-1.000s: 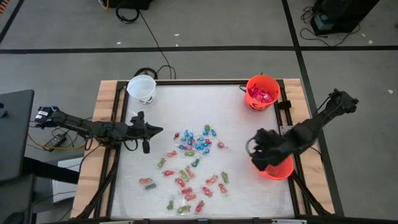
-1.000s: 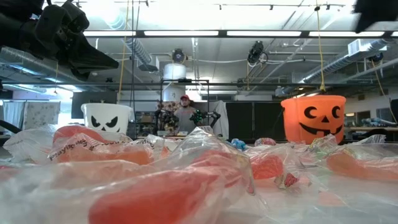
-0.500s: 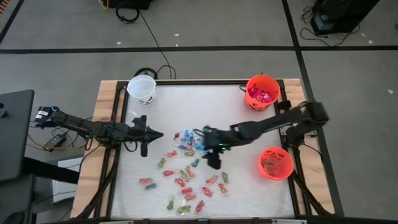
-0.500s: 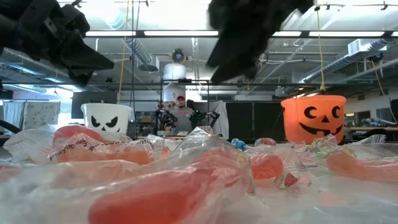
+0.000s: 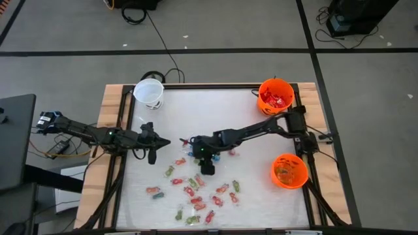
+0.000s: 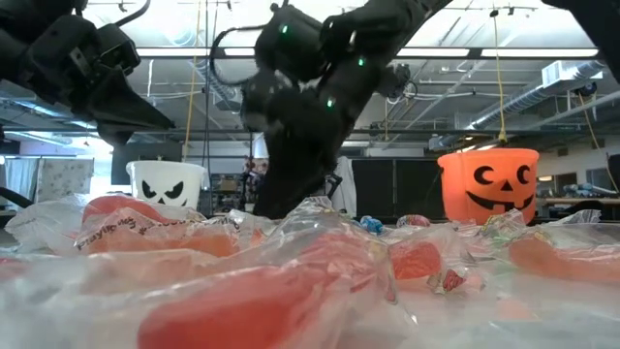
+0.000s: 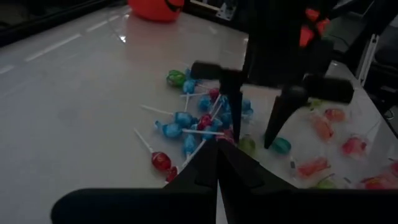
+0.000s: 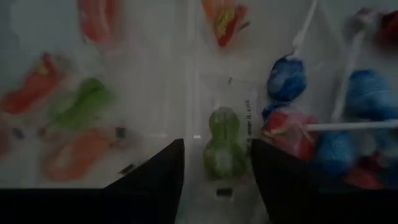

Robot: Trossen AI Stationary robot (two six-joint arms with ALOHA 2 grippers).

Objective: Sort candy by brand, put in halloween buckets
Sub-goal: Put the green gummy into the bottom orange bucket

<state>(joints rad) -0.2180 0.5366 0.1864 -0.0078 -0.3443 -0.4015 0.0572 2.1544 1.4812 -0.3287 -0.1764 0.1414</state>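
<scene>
Now, right gripper (image 5: 207, 168): reaching out over the middle of the table, fingers spread wide and pointing down, a green wrapped piece (image 8: 224, 142) lying in the gap between the two fingertips; nothing gripped as far as I can see.
Green piece: two rounded lumps in a clear crinkly wrapper, flat on the white table (image 5: 261, 202).
Lollipops (image 5: 204, 149): a tangle of blue and red wrapped heads on thin white sticks, just beside the right gripper on the side toward the far buckets.
Loose candy (image 5: 196, 196): red, orange and green gummies in clear wrappers, scattered near the right gripper on its near side, spreading to the table's front edge.
Left gripper (image 5: 163, 141): off to one side of the pile, fingers pressed together, empty, pointing toward the lollipops.
White bucket (image 5: 149, 92): far corner behind the left gripper, ghost face on its side.
Far orange bucket (image 5: 275, 96): far corner on the right arm's side, holding red packets, jack-o'-lantern face.
Near orange bucket (image 5: 289, 171): well apart from the right gripper, beside the right arm's base, a few sweets inside.
</scene>
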